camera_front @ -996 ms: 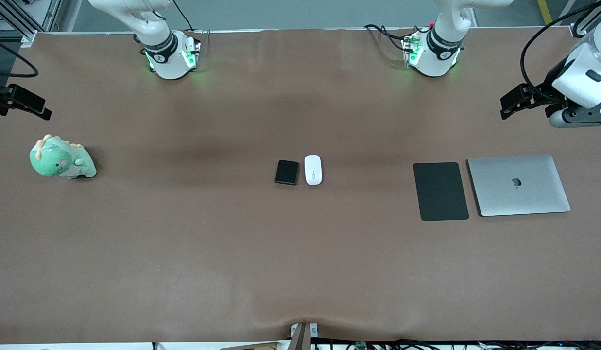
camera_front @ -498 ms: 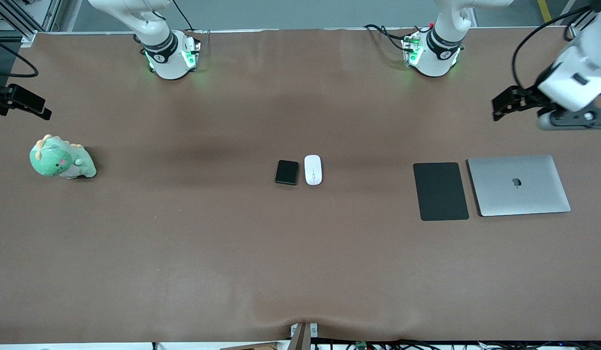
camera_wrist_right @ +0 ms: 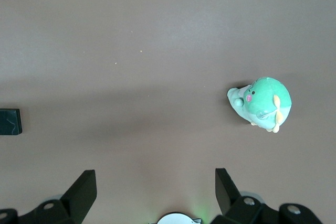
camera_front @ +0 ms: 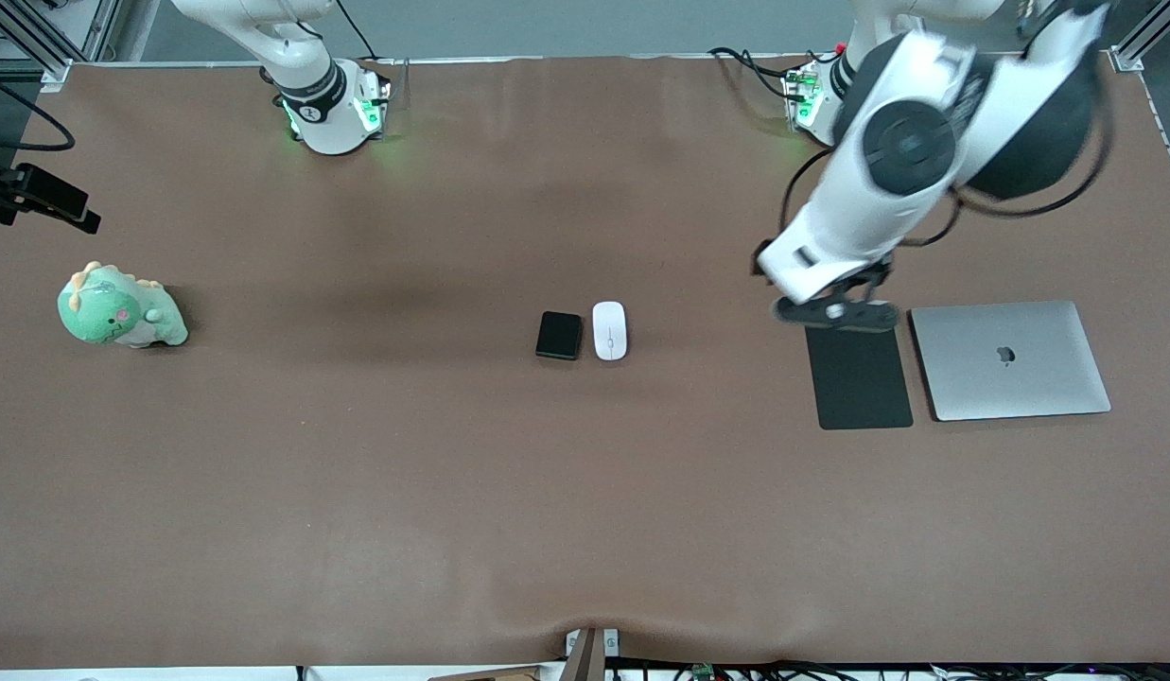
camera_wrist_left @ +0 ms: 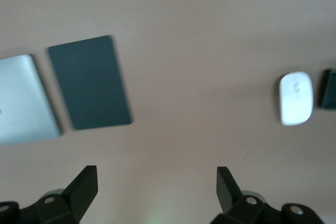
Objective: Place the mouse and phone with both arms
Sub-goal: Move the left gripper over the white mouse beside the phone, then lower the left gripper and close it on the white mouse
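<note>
**A:** Where do the two pieces sit?

**B:** Mid-counter, well away from every edge and corner. The mouse (camera_front: 609, 330) and the phone (camera_front: 558, 335) lie flat, side by side and nearly touching, the phone toward the right arm's end. Neither is held.

**A:** And the hands?

**B:** The left hand (camera_wrist_left: 156, 182) hangs over the bare counter by the black mat (camera_front: 858, 373), which lies beside the closed laptop (camera_front: 1009, 359) toward the left arm's end. Its fingers (camera_wrist_left: 85, 184) stand wide apart with nothing between them. The right hand (camera_wrist_right: 155, 184) waits over the counter near the green plush dinosaur (camera_front: 119, 309), close to the edge at the right arm's end, fingers likewise spread and empty.

**A:** How will the mouse handle?

**B:** I'd judge it light and rigid, but glossy and domed, so pads could slide up its curve. Best to close across the narrow width, low on the long sides near the middle, not on the crown.

**A:** The phone?

**B:** A thin stiff slab, probably a little heavier, with a slick face. Take it across the short width by the long edges, fingers right down at the counter, since there is little height to catch.

**A:** Any snag?

**B:** The gap between them looks too tight for a finger. Whichever hand comes in there risks nudging the neighbour.
</note>
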Action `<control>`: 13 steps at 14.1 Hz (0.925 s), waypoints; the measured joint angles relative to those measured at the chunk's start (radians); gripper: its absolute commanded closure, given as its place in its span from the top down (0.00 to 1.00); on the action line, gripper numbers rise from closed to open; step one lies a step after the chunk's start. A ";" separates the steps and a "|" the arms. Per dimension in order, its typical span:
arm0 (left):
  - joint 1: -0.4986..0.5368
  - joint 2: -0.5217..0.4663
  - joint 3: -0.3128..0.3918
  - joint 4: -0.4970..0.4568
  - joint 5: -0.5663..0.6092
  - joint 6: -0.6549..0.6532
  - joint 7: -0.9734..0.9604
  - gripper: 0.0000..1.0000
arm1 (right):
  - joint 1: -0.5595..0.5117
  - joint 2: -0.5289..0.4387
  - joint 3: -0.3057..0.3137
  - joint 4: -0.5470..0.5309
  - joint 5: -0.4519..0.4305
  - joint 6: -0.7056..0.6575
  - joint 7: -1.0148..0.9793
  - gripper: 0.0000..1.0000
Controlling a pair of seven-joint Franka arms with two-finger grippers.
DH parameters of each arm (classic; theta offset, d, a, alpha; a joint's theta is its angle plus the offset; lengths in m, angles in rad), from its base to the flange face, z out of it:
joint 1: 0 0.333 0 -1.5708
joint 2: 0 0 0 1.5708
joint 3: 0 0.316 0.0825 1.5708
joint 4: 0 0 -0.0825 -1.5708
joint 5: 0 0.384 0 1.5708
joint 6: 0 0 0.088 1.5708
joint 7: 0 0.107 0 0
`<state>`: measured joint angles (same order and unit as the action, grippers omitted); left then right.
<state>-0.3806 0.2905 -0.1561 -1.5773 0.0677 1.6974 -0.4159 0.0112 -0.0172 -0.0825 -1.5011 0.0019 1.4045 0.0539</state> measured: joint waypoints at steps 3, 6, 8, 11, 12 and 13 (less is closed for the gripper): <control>-0.084 0.182 0.000 0.109 0.000 0.115 -0.200 1.00 | 0.000 0.000 0.000 0.000 0.000 0.000 0.000 1.00; -0.163 0.345 0.000 0.188 0.000 0.251 -0.357 1.00 | 0.000 0.000 0.000 0.000 0.000 0.000 0.000 1.00; -0.206 0.414 0.000 0.198 0.000 0.309 -0.415 1.00 | -0.001 0.000 0.000 0.000 0.000 -0.001 0.000 1.00; -0.268 0.477 0.001 0.200 0.000 0.342 -0.504 1.00 | -0.005 0.000 -0.001 0.000 0.000 -0.001 -0.001 1.00; -0.289 0.488 0.002 0.200 0.000 0.347 -0.531 1.00 | -0.007 0.000 -0.001 0.000 0.000 -0.001 -0.002 1.00; -0.303 0.494 0.004 0.200 0.000 0.350 -0.549 1.00 | -0.009 0.000 -0.001 0.000 0.000 -0.001 -0.003 1.00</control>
<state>-0.6840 0.7846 -0.1525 -1.3770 0.0680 2.0474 -0.9654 0.0021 -0.0170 -0.0837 -1.5011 0.0019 1.4038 0.0507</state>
